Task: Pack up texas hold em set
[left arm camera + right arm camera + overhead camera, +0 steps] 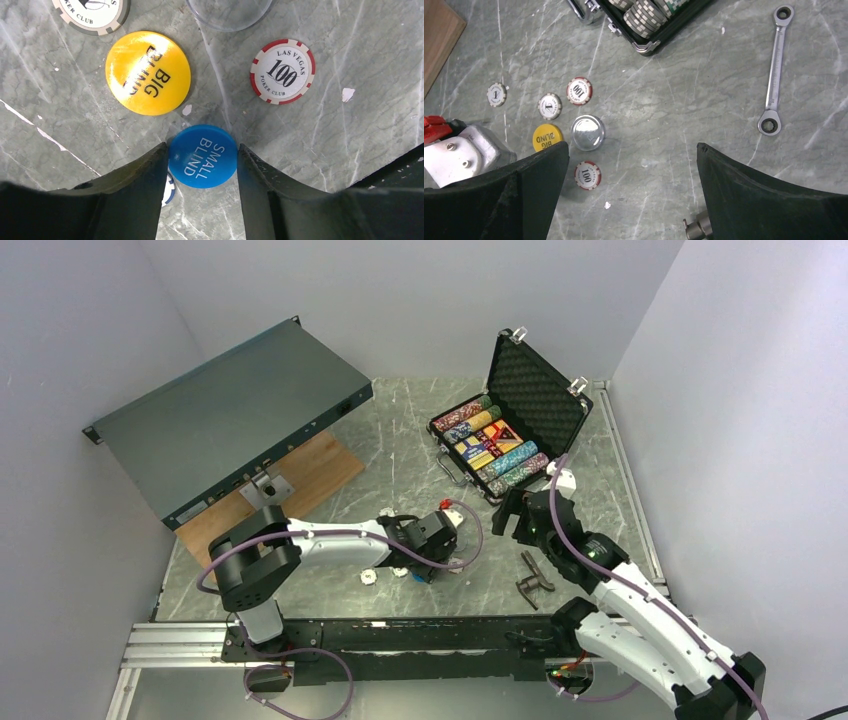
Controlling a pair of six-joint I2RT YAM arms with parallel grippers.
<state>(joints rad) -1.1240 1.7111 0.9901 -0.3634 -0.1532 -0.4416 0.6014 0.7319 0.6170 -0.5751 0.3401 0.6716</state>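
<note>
The left gripper (202, 167) was down low over the grey stone-look table (350, 165). Its two fingers (135, 185) were at opposite edges of the blue disc (202, 156) marked SMALL BLIND, the jaws part open and not yet clamped on it. The rim of another chip (170, 188) peeked out from under the disc beside one finger.

Just past the blue disc, and not touching it, lay the yellow disc (148, 73) marked BIG BLIND. Off to its side was a red-rimmed 100 chip (283, 71). Up at the edge of that view were a white-grey chip (92, 12) and a clear disc (230, 10).

On the other side, the right gripper (631, 146) hung above the table with its jaws wide and nothing between them. The black case (535, 390) sat open at the far right of the table with its foam lid up. Rows of coloured chips (490, 445) lay inside it. A wrench (775, 70) lay flat on the table near the case's corner, apart from it.
</note>
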